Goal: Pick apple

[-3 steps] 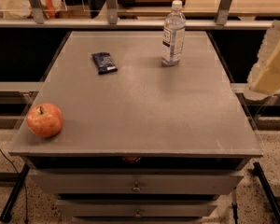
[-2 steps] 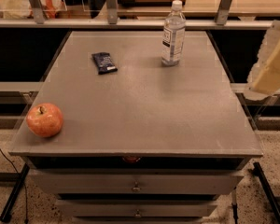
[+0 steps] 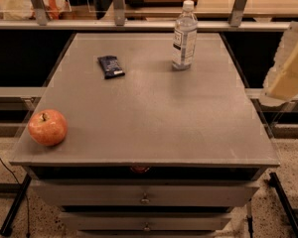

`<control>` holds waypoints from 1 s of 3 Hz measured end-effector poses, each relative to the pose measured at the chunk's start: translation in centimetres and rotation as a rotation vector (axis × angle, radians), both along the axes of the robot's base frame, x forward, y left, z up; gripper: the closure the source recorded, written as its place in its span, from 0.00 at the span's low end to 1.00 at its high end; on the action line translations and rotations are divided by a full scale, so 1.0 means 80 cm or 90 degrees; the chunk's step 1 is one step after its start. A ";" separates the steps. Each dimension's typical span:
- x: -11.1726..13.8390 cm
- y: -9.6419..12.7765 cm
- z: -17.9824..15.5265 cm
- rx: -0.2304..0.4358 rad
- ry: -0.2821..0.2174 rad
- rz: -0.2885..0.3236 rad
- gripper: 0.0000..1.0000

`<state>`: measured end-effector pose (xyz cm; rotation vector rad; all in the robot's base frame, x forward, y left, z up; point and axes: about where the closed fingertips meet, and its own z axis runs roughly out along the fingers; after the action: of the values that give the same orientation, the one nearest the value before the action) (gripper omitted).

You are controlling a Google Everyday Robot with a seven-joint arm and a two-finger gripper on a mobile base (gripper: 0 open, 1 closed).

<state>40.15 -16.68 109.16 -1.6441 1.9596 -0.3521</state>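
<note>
The apple [image 3: 47, 128] is round and red-orange with yellowish patches and a short dark stem. It sits on the grey table top [image 3: 154, 113] at the front left corner, close to the edge. My gripper [image 3: 288, 68] shows as a pale cream and white shape at the right edge of the camera view, past the table's right side and far from the apple. It touches nothing on the table.
A clear water bottle [image 3: 184, 36] with a white cap stands at the back right of the table. A dark snack packet [image 3: 111, 66] lies at the back left. Drawers [image 3: 145, 196] sit under the front edge. A railing and counter run behind.
</note>
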 end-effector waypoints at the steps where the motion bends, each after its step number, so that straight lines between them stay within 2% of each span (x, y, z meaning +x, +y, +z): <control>1: 0.000 0.000 0.000 0.000 0.000 0.000 0.00; 2: 0.000 0.000 0.000 0.000 0.000 0.000 0.00; 3: 0.021 0.031 -0.033 0.035 0.027 0.044 0.00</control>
<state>41.81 -14.21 106.52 -1.6915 1.9209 -0.2374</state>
